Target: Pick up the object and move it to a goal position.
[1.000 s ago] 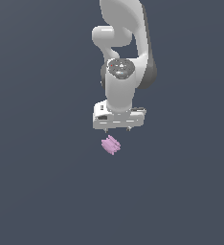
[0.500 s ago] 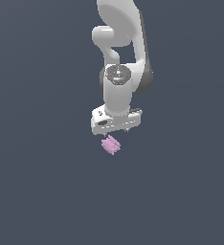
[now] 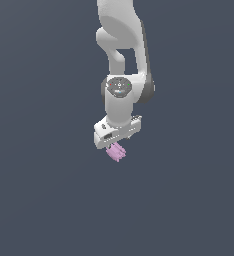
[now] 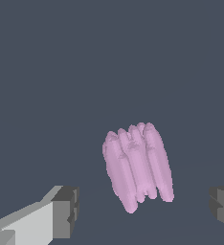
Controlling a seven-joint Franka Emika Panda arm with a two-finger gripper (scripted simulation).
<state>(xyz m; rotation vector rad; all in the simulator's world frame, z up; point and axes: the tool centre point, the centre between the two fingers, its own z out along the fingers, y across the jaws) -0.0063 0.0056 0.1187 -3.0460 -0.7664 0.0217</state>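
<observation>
While the gripper (image 3: 117, 145) hangs spread wide directly above it, one object (image 4: 137, 165) lies between the two dark fingertips (image 4: 66, 212), touching neither. Its ridged nubs look stiff and light, so pinch across the narrow sides, at roughly three and nine o'clock.

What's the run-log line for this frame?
phase: approach | gripper: open, over object, fingers either side, no contact | object: pink ridged lump, on surface, not grasped | goal: not visible
</observation>
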